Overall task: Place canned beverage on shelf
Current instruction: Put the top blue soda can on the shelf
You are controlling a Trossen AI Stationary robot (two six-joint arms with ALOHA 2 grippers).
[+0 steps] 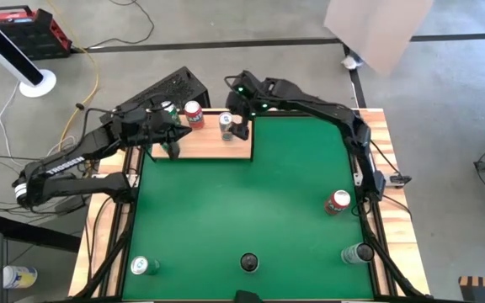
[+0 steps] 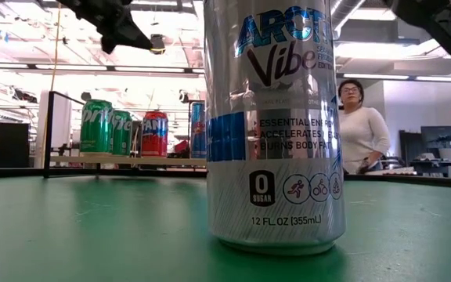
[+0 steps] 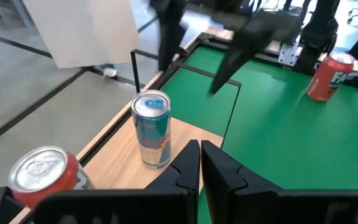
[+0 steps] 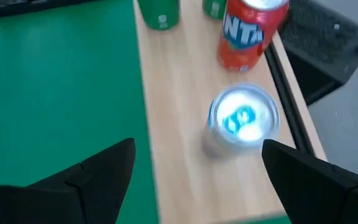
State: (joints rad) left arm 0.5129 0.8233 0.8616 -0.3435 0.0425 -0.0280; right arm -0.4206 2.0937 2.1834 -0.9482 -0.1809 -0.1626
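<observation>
The shelf (image 1: pixel 213 145) is a pale wood panel at the far left of the green mat (image 1: pixel 251 210). Two green cans (image 2: pixel 96 125), a red Fanta can (image 1: pixel 194 112) and a silver-blue can (image 1: pixel 226 122) stand upright on it. My right gripper (image 4: pixel 197 146) is open above the silver-blue can (image 4: pixel 241 121), its fingers wide on either side and clear of it. My left gripper (image 3: pixel 201 152) is shut and empty over the shelf's left part (image 1: pixel 172 145), near the red can (image 3: pixel 42 171) and the silver-blue can (image 3: pixel 152 127).
A red can (image 1: pixel 337 202) and a silver can (image 1: pixel 356 252) stand on the mat's right side, and a green-topped can (image 1: pixel 144 266) at the near left. A tall silver can (image 2: pixel 275 125) stands at the near edge's middle. A person (image 2: pixel 358 125) stands beyond the table.
</observation>
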